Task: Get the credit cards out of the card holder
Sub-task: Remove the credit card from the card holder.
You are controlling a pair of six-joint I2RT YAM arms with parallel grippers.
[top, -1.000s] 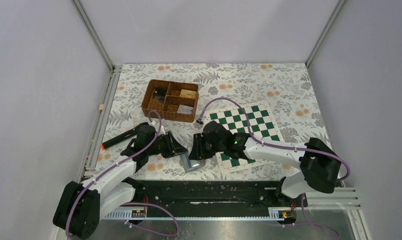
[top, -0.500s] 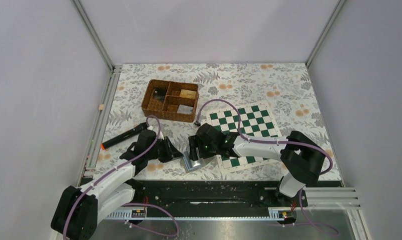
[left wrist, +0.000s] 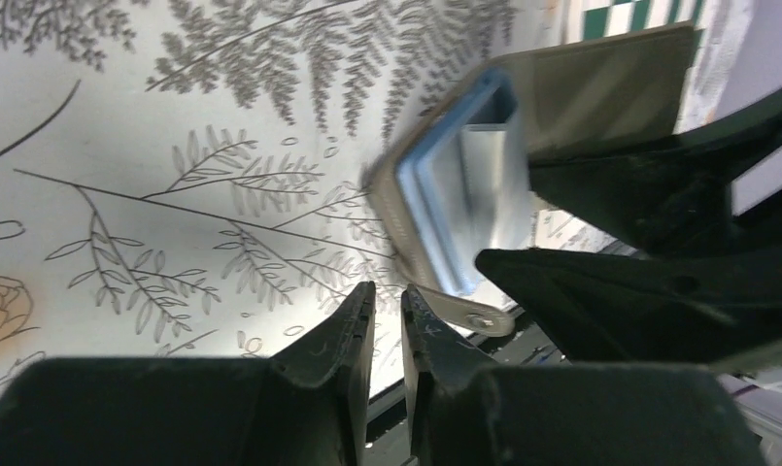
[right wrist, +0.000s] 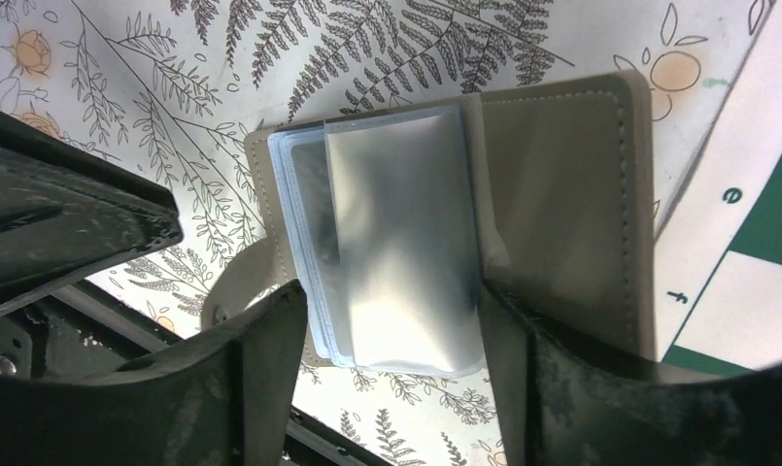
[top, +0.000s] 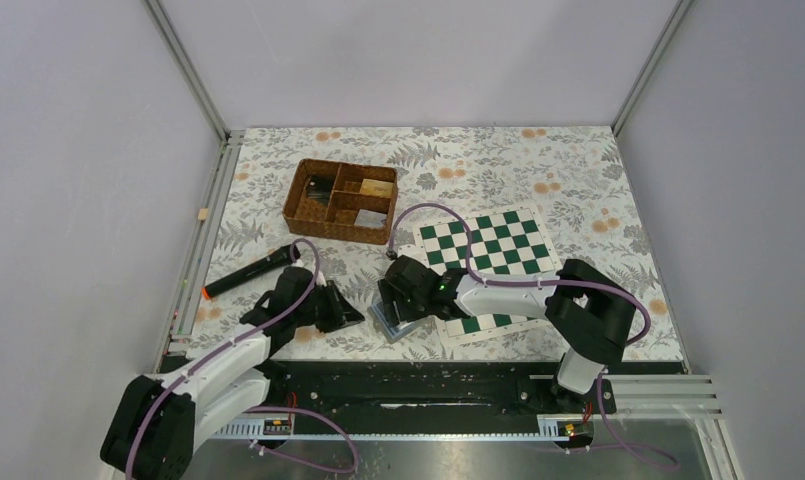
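Floral-print table (top: 578,160). Grey, blue-lined folding card holder (right wrist: 561,194) lies open off the green chessboard mat's (top: 493,240) near-left corner. My right claw (right wrist: 391,301) is released, straddling its clear sleeves (right wrist: 396,243); my left claw (left wrist: 387,291) is nearly clenched, empty. Best to pin the cover first.

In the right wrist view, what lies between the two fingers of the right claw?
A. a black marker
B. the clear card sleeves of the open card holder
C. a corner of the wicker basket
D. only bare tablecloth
B: the right claw stands open astride the clear card sleeves of the unfolded card holder, with one finger on each side.
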